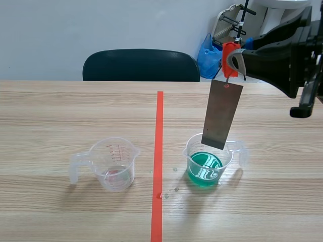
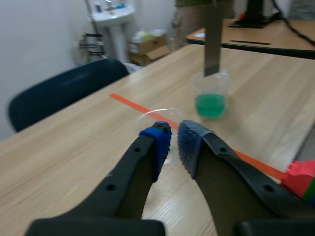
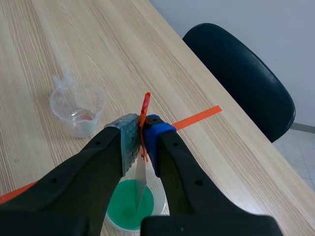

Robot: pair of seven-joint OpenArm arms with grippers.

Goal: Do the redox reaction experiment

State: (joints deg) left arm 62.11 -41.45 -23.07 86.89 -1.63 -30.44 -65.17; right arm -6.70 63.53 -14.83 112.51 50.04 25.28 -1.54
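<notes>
Nearest you, the left gripper (image 2: 173, 140) hung well short of the green beaker (image 1: 187, 153), its fingers drawn together on nothing. A few droplets (image 1: 175, 189) lay on the table just in front of that beaker, toward the tape line (image 1: 159, 151). Across the tape from it stood the clear beaker (image 1: 115, 166), holding only a trace of pinkish liquid.

Directly above the green beaker, your right gripper (image 3: 141, 140) was clamped on the orange-red clip (image 1: 229, 55). The grey metal strip (image 1: 222, 113) dangled from the clip, tilted. Its lower edge was about level with the rim and, as far as I could judge, not in the green liquid (image 1: 204, 169).

Your job was to lower it straight and slowly, keeping the strip centred so it cleared the wall and neither tipped the light beaker nor splashed. Beyond the beaker sat the dark chair (image 1: 141, 65).
</notes>
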